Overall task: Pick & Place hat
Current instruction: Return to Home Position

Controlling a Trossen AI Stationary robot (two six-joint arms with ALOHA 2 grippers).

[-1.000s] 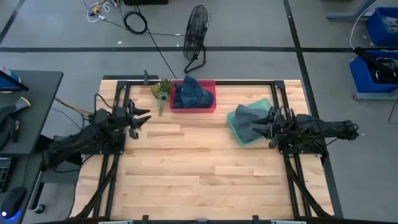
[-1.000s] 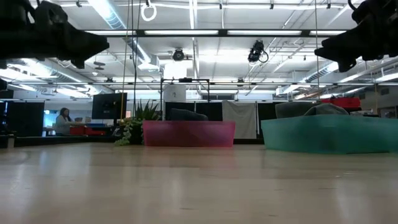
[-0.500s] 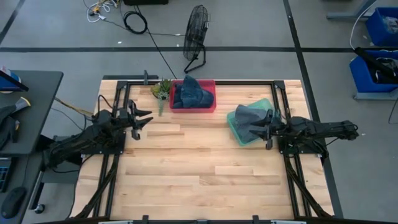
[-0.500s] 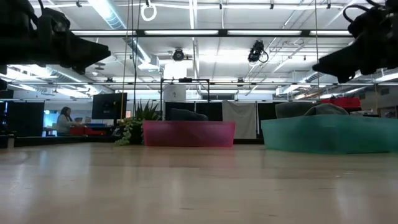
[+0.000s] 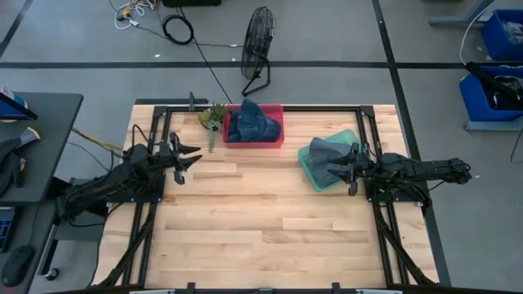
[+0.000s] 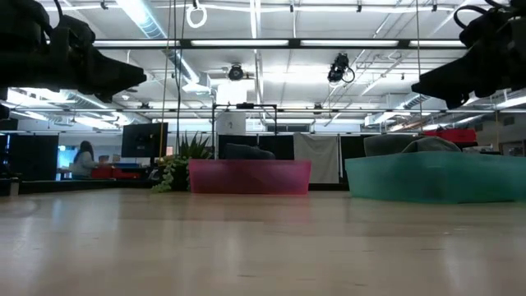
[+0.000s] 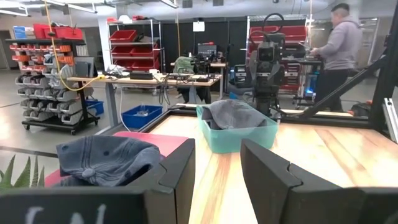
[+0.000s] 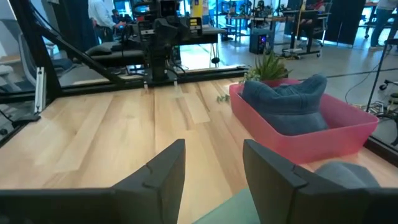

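The left gripper point(image 5: 186, 155) hangs over the left edge of the table point(image 5: 261, 229), and the right gripper point(image 5: 350, 170) hangs over its right edge, the two facing each other across the boards. Straight ahead of the left gripper, just below the right gripper's tips, sits the side bin point(image 5: 346, 135) with a cap point(image 5: 325, 153) in it. The back bin point(image 5: 279, 140) — forward-left of the left gripper, forward-right of the right one — holds heaped caps point(image 5: 252, 122). A plant point(image 5: 214, 116) stands just beside it on the left gripper's side. A fan point(image 5: 259, 37) stands on the floor beyond the table.

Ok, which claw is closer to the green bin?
Right. The right claw hangs at the green bin's edge; the left claw is across the table, nearer the red bin.
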